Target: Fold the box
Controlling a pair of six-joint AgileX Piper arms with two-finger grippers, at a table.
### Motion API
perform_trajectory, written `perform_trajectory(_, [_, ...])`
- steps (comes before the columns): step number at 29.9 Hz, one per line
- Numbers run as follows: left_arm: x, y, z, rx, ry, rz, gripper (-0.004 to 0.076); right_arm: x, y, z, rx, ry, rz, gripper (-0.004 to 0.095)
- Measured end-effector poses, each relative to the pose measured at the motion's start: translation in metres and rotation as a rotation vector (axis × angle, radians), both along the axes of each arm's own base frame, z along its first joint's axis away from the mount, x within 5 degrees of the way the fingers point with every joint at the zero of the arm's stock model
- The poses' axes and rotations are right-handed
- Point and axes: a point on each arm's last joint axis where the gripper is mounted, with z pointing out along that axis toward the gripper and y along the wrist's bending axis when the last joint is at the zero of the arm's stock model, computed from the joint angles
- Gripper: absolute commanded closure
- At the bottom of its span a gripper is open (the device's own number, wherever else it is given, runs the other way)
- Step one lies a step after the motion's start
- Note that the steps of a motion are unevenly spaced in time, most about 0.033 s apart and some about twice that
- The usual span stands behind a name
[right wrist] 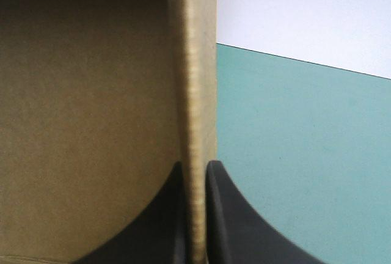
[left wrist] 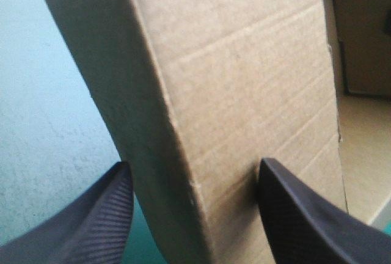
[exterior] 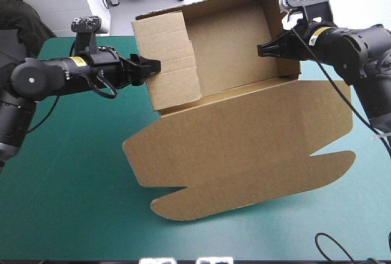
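The brown box [exterior: 229, 50] was held up above the middle of the bench [exterior: 67, 197], reaching toward 12 o'clock, as an open tray with its walls raised. It was tilted, its floor tipped toward the high camera. The lid [exterior: 244, 148] hung unfolded toward 6 o'clock over the teal-green cover [exterior: 73, 154], with its curved tabs at the near edge.

The left end effector [exterior: 151, 66] came in from 9 o'clock and met the left wall [exterior: 168, 56], a thick folded panel. Its black fingers [left wrist: 287, 209] stood spread, one on each side of that wall. The inner finger touched the board, and the outer one sat just beside the outer face.

The right end effector [exterior: 269, 49] reached in from 3 o'clock at the right wall [exterior: 273, 13]. Its fingers were pressed nearly together and pinched the wall's edge between them. One finger was inside the tray and the other outside, over the cover.
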Motion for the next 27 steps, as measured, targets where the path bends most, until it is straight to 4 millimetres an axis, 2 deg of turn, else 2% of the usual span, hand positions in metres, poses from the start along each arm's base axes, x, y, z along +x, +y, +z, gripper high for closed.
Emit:
perform_trajectory(5, [0.016,-0.017,-0.01,0.013,0.006,0.046,0.0302,0.002,0.001,-0.001,0.04,0.01,-0.025,0.0923])
perform_trajectory(11, [0.039,-0.034,-0.03,0.121,0.062,0.07,0.0302,0.002,0.001,-0.001,0.065,0.018,-0.039,0.0923])
perform_trajectory(16, [0.046,-0.033,-0.02,0.128,0.044,0.115,0.0306,0.004,0.002,-0.005,0.067,0.047,-0.046,0.0923])
perform_trajectory(20, [0.047,-0.031,-0.009,0.131,-0.002,0.134,0.034,0.011,0.005,-0.015,0.063,0.098,-0.044,0.0923])
perform_trajectory(24, [0.054,-0.03,-0.017,0.198,0.02,0.144,0.0375,0.02,0.009,-0.027,0.051,0.156,-0.039,0.0923])
perform_trajectory(27, [0.062,-0.033,-0.03,0.228,0.064,0.138,0.0449,0.027,0.013,-0.038,0.036,0.207,-0.036,0.0923])
